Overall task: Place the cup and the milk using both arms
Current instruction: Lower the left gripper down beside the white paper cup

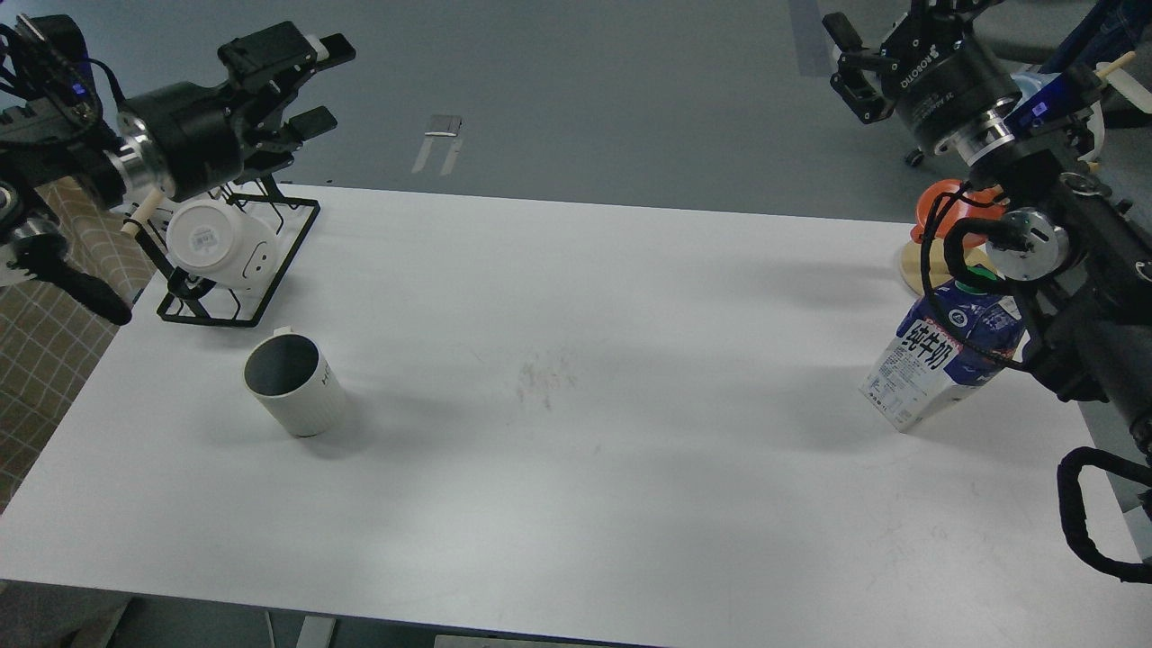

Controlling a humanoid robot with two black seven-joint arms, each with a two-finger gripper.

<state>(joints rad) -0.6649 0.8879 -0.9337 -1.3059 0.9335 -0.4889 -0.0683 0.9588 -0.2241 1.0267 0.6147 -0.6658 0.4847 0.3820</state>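
Standing near the far left corner of the white tabletop, a black wire rack holds a smooth white mug lying on its side. Just in front of the rack sits the white ribbed cup with a dark grey inside, upright, with its mouth up and its small handle toward the far edge. By the right edge stands the tall blue and white milk carton with a green cap, upright, its top partly hidden by the right arm. An orange cup sits behind it. The left end effector hangs above the rack, fingers apart and holding nothing. The right end effector is raised past the far right corner, fingers apart and empty.
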